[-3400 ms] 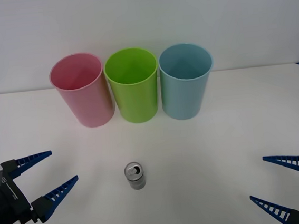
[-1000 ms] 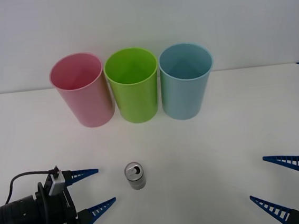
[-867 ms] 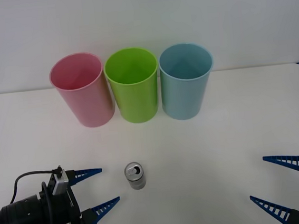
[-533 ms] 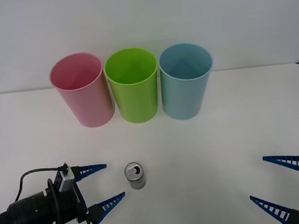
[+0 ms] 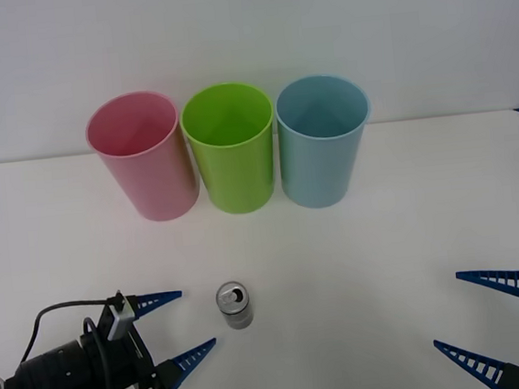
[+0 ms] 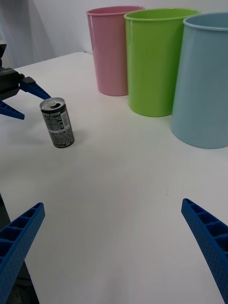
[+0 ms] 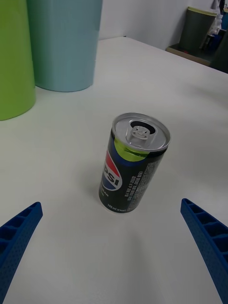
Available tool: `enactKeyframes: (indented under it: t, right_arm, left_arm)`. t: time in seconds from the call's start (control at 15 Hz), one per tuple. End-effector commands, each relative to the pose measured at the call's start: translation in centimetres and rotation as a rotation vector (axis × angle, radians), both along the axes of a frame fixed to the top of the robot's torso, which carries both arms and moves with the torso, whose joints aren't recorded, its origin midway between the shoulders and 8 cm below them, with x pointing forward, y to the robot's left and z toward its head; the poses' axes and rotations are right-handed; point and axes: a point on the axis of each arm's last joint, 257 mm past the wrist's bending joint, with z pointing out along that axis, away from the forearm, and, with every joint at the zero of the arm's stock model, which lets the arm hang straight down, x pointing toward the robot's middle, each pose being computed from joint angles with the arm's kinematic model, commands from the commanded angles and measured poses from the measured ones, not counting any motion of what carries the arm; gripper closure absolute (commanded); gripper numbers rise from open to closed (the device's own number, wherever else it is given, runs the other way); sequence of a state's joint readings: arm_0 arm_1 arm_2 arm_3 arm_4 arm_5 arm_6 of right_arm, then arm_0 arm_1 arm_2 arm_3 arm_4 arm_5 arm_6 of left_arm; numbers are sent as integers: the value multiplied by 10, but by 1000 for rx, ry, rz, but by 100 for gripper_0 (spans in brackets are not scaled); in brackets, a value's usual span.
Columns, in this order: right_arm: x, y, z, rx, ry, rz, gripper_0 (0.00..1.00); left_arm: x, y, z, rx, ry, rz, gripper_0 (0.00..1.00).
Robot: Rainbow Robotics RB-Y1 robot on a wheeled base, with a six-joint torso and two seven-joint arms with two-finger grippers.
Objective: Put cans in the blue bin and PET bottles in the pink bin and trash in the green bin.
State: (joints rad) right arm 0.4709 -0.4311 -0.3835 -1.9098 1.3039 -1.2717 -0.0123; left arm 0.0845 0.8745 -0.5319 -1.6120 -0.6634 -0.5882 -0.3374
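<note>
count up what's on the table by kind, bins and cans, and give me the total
Bins: 3, the pink bin, the green bin and the blue bin, standing in a row.
Cans: 1, the can, upright, nearer the robot than the bins.
Total: 4

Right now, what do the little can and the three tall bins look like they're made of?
The can looks like thin metal: a shiny silver lid with a pull tab above a glossy printed black wall. The pink bin, green bin and blue bin look like moulded plastic: one even colour each, smooth walls with a soft sheen and thin rims.
</note>
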Motion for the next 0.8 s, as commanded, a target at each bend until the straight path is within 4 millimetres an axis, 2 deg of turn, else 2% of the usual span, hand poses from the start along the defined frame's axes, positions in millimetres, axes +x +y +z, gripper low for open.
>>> enactKeyframes:
  t: [0.07, 0.8]
  right_arm:
    - [0, 0, 0, 0, 0, 0, 0]
    - [0, 0, 0, 0, 0, 0, 0]
  left_arm:
    - [4, -3, 0, -5, -8, 16, 0]
    - [11, -26, -12, 12, 1, 32, 0]
